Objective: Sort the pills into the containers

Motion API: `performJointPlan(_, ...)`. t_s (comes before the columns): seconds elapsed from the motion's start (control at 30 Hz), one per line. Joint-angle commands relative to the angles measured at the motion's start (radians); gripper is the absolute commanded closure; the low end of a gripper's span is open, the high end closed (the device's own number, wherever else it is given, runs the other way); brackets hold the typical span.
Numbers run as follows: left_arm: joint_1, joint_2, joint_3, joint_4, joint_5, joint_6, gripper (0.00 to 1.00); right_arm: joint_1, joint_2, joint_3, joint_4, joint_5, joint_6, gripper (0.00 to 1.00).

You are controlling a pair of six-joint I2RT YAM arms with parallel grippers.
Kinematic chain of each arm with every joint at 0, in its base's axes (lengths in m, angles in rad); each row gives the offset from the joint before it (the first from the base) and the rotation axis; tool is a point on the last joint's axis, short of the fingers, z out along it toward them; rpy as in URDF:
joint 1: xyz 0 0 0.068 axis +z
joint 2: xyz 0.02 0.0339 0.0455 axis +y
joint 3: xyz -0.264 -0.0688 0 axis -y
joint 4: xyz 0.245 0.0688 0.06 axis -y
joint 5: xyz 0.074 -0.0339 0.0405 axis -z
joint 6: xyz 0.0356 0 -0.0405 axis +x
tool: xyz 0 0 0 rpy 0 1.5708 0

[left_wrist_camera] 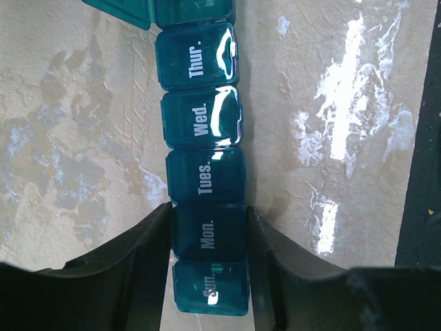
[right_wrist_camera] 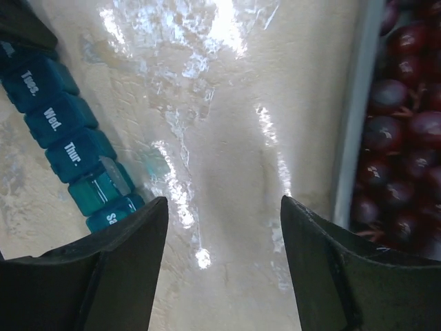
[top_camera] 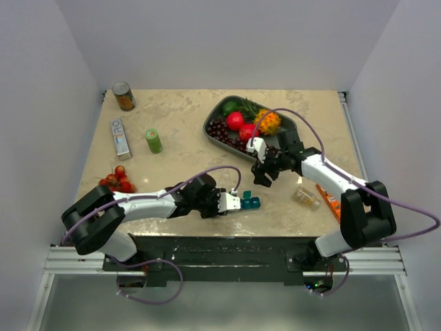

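Pill organiser — a teal strip of day-marked compartments — lies on the marbled surface, its "Mon." cell pinched between the fingers of the left end effector. The right end effector hangs spread wide over the surface, between the strip and the grey tray of cherries. Pills sit in a small clear bottle lying apart, near the right arm.
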Motion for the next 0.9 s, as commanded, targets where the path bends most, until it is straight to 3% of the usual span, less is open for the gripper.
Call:
performJointPlan(0.0,0.0,0.023,0.047,0.007,-0.012,-0.008,1.0,-0.017,-0.083,0.02,-0.089,-0.16,-0.102,0.28)
performJointPlan(0.1,0.0,0.029,0.052,0.005,-0.012,-0.008,1.0,-0.017,-0.053,0.023,-0.157,-0.22,-0.191,0.27)
performJointPlan(0.23,0.0,0.028,0.052,0.002,-0.012,-0.008,1.0,0.002,-0.011,0.034,-0.166,-0.203,-0.187,0.27)
performJointPlan(0.47,0.0,0.033,0.055,0.005,-0.006,-0.008,1.0,0.066,0.044,0.023,-0.045,-0.068,-0.066,0.28)
performJointPlan(0.87,0.0,0.045,0.058,0.01,-0.009,-0.003,1.0,0.111,0.121,0.018,0.098,0.142,0.08,0.41)
